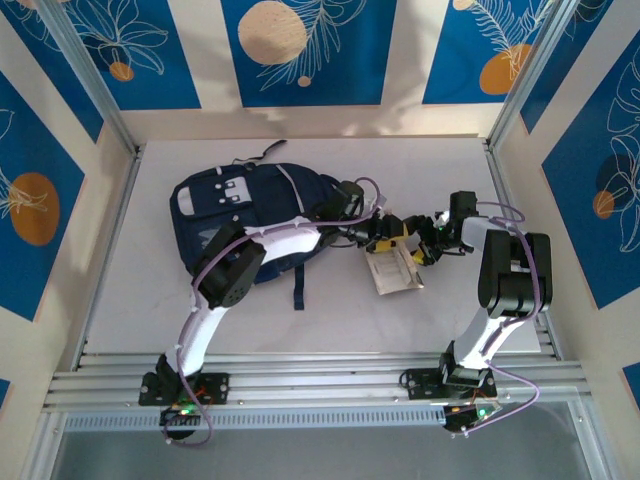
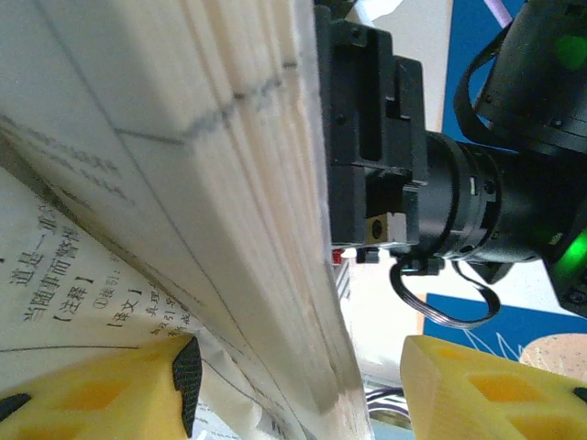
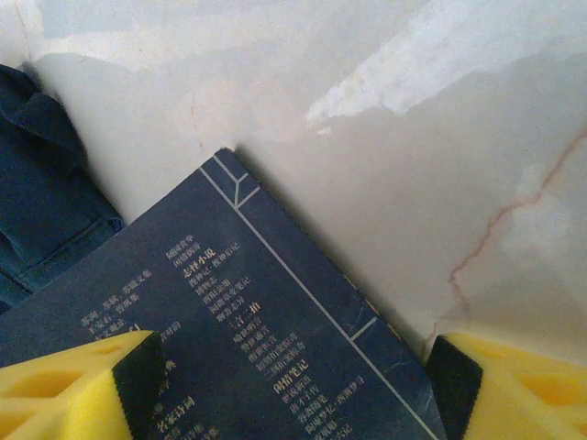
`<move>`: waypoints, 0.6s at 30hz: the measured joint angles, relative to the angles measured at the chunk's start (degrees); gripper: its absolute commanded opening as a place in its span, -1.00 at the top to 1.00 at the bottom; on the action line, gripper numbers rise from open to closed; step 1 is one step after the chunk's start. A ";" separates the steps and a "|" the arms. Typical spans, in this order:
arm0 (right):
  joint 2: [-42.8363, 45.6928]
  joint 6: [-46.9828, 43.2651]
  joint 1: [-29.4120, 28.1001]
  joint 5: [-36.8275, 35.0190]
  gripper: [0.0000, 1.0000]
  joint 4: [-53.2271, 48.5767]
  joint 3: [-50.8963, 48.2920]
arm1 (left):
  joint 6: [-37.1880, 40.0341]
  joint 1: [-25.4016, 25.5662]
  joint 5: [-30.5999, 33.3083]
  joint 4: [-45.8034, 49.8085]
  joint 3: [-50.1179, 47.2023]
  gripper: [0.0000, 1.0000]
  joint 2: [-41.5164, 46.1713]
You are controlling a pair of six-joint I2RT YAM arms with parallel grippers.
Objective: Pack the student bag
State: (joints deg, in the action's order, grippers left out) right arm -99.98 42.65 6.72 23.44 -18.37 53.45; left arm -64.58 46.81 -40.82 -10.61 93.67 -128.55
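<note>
From top, see student bag (image 1: 250, 210) flat at 10 o'clock on worktop (image 1: 330, 320), book (image 1: 395, 270) at its 4 o'clock, left tool (image 1: 385, 235) & right tool (image 1: 428, 248) meeting at book; via left wrist, see left tool (image 2: 298, 376) spread, book (image 2: 183, 137) page edges btwn, not pinched; via right wrist, see right tool (image 3: 293, 376) spread wide over book's (image 3: 275, 321) dark cover, student bag (image 3: 46, 211) at 9 o'clock.

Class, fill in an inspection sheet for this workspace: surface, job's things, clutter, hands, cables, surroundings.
Surface: pale table, scuffed.
Job's things: student bag lying at left; book right of it, between the hands.
Clutter: nothing seen.
Hands: left hand open, book's page edge between its fingers; right hand astride the book's dark cover, grip unclear.
Cables: lilac cables along both arms.
Surroundings: blue-and-cream patterned panels, metal frame.
</note>
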 measured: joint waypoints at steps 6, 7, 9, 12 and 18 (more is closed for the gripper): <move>0.00 0.42 -0.22 0.42 -0.54 -0.04 -0.26 | 3.45 0.00 3.37 6.14 0.00 -0.21 0.00; 0.00 0.39 -0.33 0.37 -0.54 0.02 -0.39 | 3.85 -0.02 4.00 7.23 0.00 -0.21 0.00; 0.00 0.42 -0.37 0.35 -0.54 0.04 -0.39 | 4.61 -0.02 5.03 8.94 -0.09 -0.20 0.00; 0.02 0.39 -0.39 0.37 -0.52 0.20 -0.55 | 5.46 -0.02 6.10 10.32 -1.20 -0.19 0.15; 0.09 0.39 -0.83 -0.50 -0.50 0.17 -0.61 | 7.80 -0.28 7.08 13.31 -5.99 -0.13 0.85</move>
State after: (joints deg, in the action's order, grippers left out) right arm -99.90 43.05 5.89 22.94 -18.20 52.84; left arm -56.77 46.52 -33.74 2.70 87.68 -127.70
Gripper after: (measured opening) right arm 0.750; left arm 0.576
